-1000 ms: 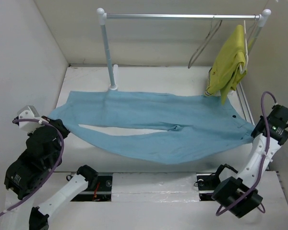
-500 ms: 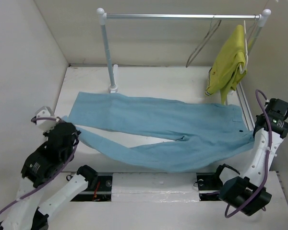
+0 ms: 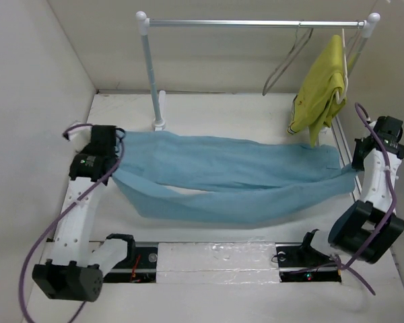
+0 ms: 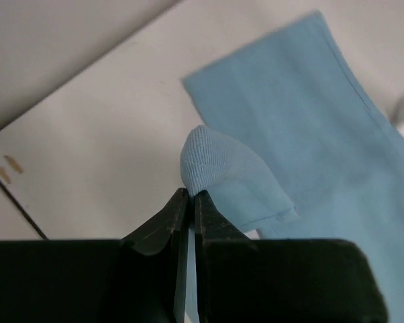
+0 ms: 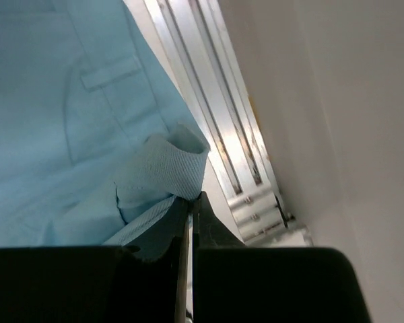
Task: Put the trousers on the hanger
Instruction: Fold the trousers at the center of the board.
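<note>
While the left hand (image 4: 190, 194) pinches a leg end tight and the right hand (image 5: 190, 196) clamps the waistband, the sky-blue trousers (image 3: 236, 178) sag between them over the tabletop (image 3: 209, 108). The wire hanger (image 3: 283, 64) hangs on the rail (image 3: 256, 23).

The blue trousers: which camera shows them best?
The top external view: it shows the trousers whole, strung between the left gripper and right gripper, both shut on the cloth. The left wrist view shows only a pinched leg end and part of one leg; the right wrist view, a pinched fold near the waist.
</note>
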### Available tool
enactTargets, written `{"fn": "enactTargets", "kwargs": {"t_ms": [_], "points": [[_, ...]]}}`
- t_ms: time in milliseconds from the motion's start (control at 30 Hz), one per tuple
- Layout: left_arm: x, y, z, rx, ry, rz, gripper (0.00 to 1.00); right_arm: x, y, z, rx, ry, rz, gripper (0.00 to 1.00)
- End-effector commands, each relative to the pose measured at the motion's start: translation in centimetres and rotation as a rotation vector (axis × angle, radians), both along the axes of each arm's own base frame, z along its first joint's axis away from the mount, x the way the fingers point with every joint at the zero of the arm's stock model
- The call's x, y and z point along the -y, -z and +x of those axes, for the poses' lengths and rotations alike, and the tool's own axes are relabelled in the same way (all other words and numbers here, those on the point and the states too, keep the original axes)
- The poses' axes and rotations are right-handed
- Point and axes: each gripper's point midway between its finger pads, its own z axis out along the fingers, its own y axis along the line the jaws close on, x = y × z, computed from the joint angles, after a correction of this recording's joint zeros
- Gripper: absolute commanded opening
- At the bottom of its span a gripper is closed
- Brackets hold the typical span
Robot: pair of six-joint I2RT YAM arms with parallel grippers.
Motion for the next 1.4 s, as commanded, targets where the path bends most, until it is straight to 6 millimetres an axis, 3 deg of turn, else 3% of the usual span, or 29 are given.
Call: {"fn": "enactTargets", "kwargs": {"t_ms": [0,67,233,333,367,433,467,533,567,633,667,733,767,800,867,933,967,1000,1033,1067,1167,1200,1233,1300,1333,1367], "points": [[-4.1,-1.6,1.3,0.069,-0.046,-0.019,0.00,0.7,-2.5,5.9,0.194,-0.059,-0.008,0.00],[-5.8,-0.3,1.4,-0.011,-0.128,-0.037,0.00,0.6,-2.0,7.8,0.219,-0.078,0.016,0.00],[-6.8,-2.6,3.0,0.014,-0.177,-0.011,0.00,0.1,-1.2,10.6,0.271,-0.102,0.080,0.00],[-7.5,-3.0,5.4,0.009,-0.192,0.005,0.00,0.1,-0.3,12.2,0.277,-0.110,0.107,0.00],[-7.9,-1.6,6.5,-0.043,-0.207,0.015,0.00,0.3,-0.2,12.5,0.281,-0.105,0.106,0.00],[-8.5,-2.4,7.9,-0.044,-0.242,0.082,0.00,0.2,0.3,13.4,0.288,-0.106,0.112,0.00],[-8.7,-1.1,9.0,-0.088,-0.247,0.104,0.00,0.4,0.4,13.8,0.296,-0.106,0.113,0.00],[-9.3,-1.3,10.7,-0.083,-0.265,0.129,0.00,0.4,1.2,14.6,0.278,-0.106,0.117,0.00],[-9.4,0.0,12.0,-0.097,-0.265,0.129,0.00,0.5,1.3,14.9,0.273,-0.103,0.119,0.00],[-9.5,0.7,13.7,-0.093,-0.265,0.131,0.00,0.6,1.9,16.2,0.270,-0.115,0.129,0.00],[-9.7,2.7,14.8,-0.137,-0.261,0.136,0.00,0.7,2.3,16.7,0.268,-0.116,0.136,0.00],[-10.0,2.8,16.5,-0.135,-0.276,0.142,0.00,0.3,2.8,18.5,0.266,-0.138,0.149,0.00],[-10.1,4.8,17.2,-0.181,-0.286,0.146,0.00,0.5,3.0,18.9,0.269,-0.138,0.151,0.00],[-10.3,3.8,18.4,-0.145,-0.296,0.147,0.00,0.5,2.9,19.6,0.282,-0.148,0.158,0.00],[-10.4,4.7,20.2,-0.138,-0.278,0.146,0.00,0.5,2.8,20.8,0.288,-0.160,0.156,0.00],[-10.4,3.7,21.6,-0.098,-0.285,0.136,0.00,0.6,3.1,21.2,0.282,-0.159,0.161,0.00],[-9.4,3.3,23.6,-0.062,-0.210,0.125,0.00,0.5,3.4,21.4,0.284,-0.166,0.171,0.00],[-9.0,3.9,24.5,-0.065,-0.168,0.109,0.10,0.4,3.5,21.6,0.285,-0.176,0.175,0.10],[-9.0,3.8,24.8,-0.053,-0.168,0.109,0.11,0.4,3.5,21.6,0.285,-0.176,0.175,0.10],[-8.8,3.1,25.4,-0.046,-0.151,0.100,0.33,0.1,3.7,21.6,0.278,-0.197,0.184,0.26],[-8.0,3.3,25.6,-0.076,-0.121,0.092,0.42,-0.4,3.2,20.4,0.289,-0.215,0.199,0.43],[-7.8,2.9,25.6,-0.059,-0.110,0.085,0.51,-0.3,2.5,20.3,0.317,-0.220,0.198,0.51],[-7.6,1.6,25.2,-0.021,-0.109,0.076,0.69,-0.7,2.0,20.0,0.328,-0.230,0.202,0.59],[-7.2,2.4,23.7,-0.045,-0.109,0.050,0.79,-1.3,0.7,18.7,0.339,-0.260,0.198,0.61],[-7.0,1.2,22.5,-0.012,-0.124,0.031,0.82,-1.6,0.6,18.1,0.339,-0.270,0.196,0.61],[-6.6,3.7,20.6,-0.069,-0.125,0.009,0.82,-1.5,0.0,17.4,0.351,-0.274,0.186,0.62]]}}
